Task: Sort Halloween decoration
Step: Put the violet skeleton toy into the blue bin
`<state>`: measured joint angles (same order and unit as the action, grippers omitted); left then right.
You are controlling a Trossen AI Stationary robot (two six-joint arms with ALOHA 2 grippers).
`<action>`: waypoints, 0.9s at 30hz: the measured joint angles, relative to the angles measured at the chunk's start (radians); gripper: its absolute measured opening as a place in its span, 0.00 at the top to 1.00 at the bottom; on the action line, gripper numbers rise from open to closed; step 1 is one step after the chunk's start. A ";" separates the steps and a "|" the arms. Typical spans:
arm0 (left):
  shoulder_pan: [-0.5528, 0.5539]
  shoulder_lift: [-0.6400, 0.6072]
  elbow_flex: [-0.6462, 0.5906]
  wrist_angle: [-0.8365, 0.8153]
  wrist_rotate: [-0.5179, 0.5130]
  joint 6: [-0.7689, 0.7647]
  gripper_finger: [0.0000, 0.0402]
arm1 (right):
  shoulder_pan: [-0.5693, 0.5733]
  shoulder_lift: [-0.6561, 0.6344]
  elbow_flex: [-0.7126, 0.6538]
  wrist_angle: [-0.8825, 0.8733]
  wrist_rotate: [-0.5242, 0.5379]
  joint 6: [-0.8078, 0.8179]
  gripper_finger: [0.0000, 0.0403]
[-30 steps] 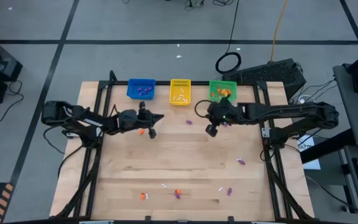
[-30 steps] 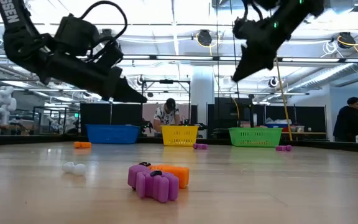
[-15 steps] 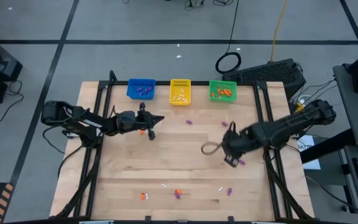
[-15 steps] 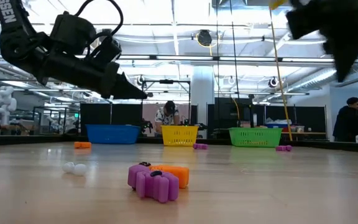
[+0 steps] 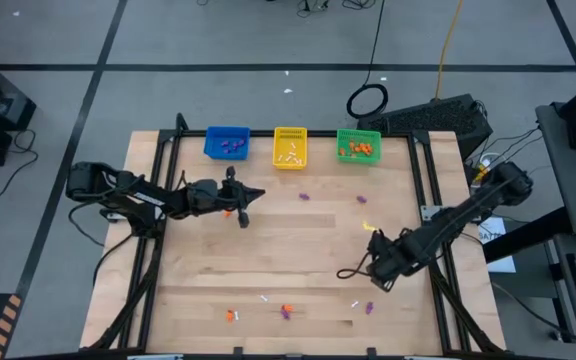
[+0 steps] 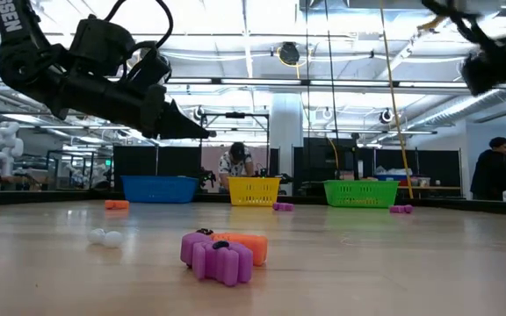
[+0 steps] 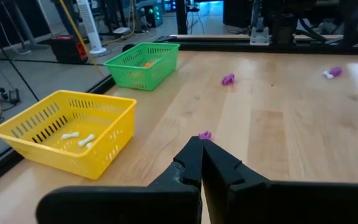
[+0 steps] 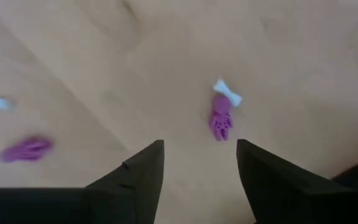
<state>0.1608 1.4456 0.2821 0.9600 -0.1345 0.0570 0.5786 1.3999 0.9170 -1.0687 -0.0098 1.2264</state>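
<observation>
Purple trinket (image 8: 220, 122) at frame centre looked light and stiff, best pinched across its body; right gripper (image 8: 199, 163) hung half open, empty, above it.

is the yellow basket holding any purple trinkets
No, in the left wrist view the yellow basket holds only small white bone-shaped trinkets, while the purple ones lie out on the table.

Three baskets (image 5: 289, 147) along the table's (image 5: 298, 250) far edge, trinkets (image 5: 286, 312) scattered before them.
</observation>
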 joint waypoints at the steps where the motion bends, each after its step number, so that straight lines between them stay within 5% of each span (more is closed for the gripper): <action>1: 0.000 0.000 0.000 0.000 0.000 0.000 0.98 | 0.002 -0.010 -0.032 0.024 -0.010 0.006 0.52; 14: 0.000 0.000 0.000 0.001 0.000 0.000 0.98 | 0.001 -0.034 -0.255 0.199 0.026 -0.017 0.56; 27: 0.000 0.000 0.000 0.025 0.000 -0.025 0.98 | 0.000 -0.037 -0.302 0.305 0.032 -0.068 0.79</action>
<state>0.1612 1.4456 0.2825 0.9847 -0.1341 0.0324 0.5781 1.3627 0.6151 -0.7638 0.0220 1.1580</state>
